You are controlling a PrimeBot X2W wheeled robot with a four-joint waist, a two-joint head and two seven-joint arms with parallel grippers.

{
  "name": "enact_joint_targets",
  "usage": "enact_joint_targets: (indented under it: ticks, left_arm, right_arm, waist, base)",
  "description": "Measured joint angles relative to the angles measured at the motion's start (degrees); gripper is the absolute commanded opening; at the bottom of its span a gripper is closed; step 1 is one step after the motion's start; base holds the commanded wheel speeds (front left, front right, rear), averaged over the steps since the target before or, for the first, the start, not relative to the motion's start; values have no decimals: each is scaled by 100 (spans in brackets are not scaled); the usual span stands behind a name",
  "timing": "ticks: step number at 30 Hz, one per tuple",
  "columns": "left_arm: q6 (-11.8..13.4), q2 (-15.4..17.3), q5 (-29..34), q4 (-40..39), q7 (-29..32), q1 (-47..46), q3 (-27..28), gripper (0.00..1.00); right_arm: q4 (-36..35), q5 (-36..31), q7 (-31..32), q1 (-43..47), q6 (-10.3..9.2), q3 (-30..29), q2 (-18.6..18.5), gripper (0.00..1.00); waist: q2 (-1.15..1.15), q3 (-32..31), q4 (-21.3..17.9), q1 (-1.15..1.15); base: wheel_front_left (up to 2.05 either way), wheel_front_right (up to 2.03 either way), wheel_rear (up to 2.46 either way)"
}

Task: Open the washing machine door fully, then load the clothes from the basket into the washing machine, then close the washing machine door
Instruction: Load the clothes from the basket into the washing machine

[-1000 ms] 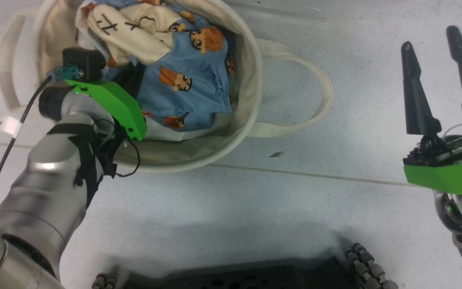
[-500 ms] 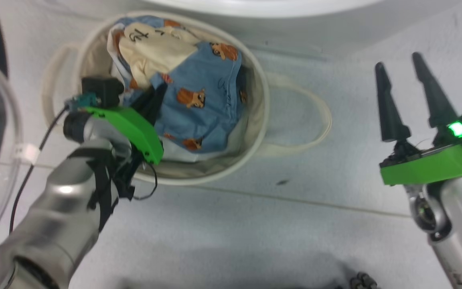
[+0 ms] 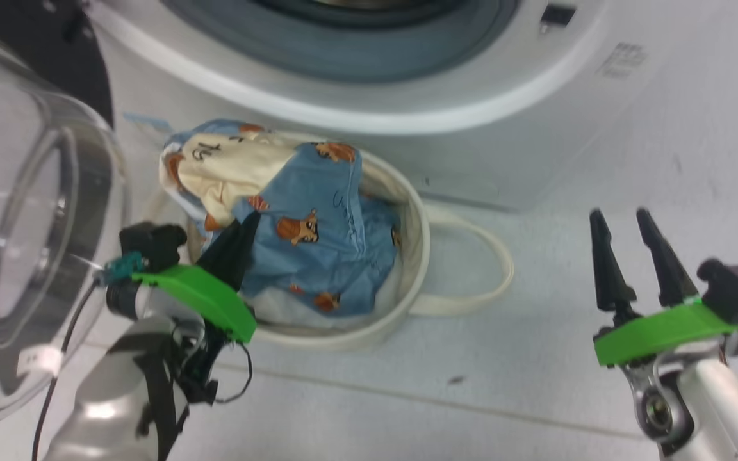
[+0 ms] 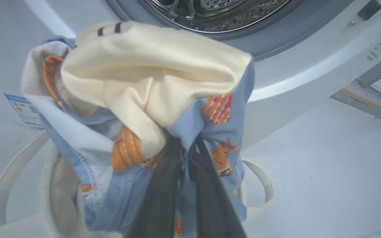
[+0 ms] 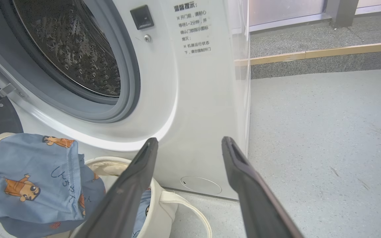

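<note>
Here, left claw (image 4: pixel 187 142) pinching clothes (image 4: pixel 144 82), above basket (image 3: pixel 418 256)

The left end effector (image 4: pixel 185 145) was pinched tight on the clothes (image 4: pixel 137 99), a blue-and-cream bundle over the basket (image 4: pixel 58 185). The washing machine (image 4: pixel 293 76) sat open right behind.

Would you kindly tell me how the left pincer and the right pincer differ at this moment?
The left pincer is shut on the clothes, while the right pincer stands open and empty. The left pincer sits over the basket with fabric bunched around its fingers; the right pincer hangs above the floor, apart from the basket. Both have two long dark fingers and point toward the washing machine.
</note>
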Motion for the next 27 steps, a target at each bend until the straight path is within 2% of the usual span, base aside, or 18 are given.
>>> enact_joint_targets:
  ticks: [5, 15, 21, 27]
  left_arm:
    - [0, -16, 571, -539, 0, 618, 450, 0]
    - [0, -64, 1200, -1617, 0, 1492, 862, 0]
    - [0, -115, 1277, -2005, 0, 1602, 970, 0]
    - [0, -113, 1274, -1936, 0, 1560, 978, 0]
  right_arm:
    - [143, -19, 0, 215, 0, -182, 67, 100]
    - [268, -16, 0, 605, 0, -450, 221, 100]
    - [267, -16, 0, 738, 0, -593, 220, 100]
    - [236, -16, 0, 736, 0, -584, 221, 100]
  waist:
    - [0, -604, 28, 0]
    - [0, -1530, -12, 1]
    - [0, -1671, -8, 2]
    - [0, -1620, -20, 2]
  base:
    - [0, 0, 0]
    - [0, 0, 0]
    - [0, 0, 0]
    - [0, 0, 0]
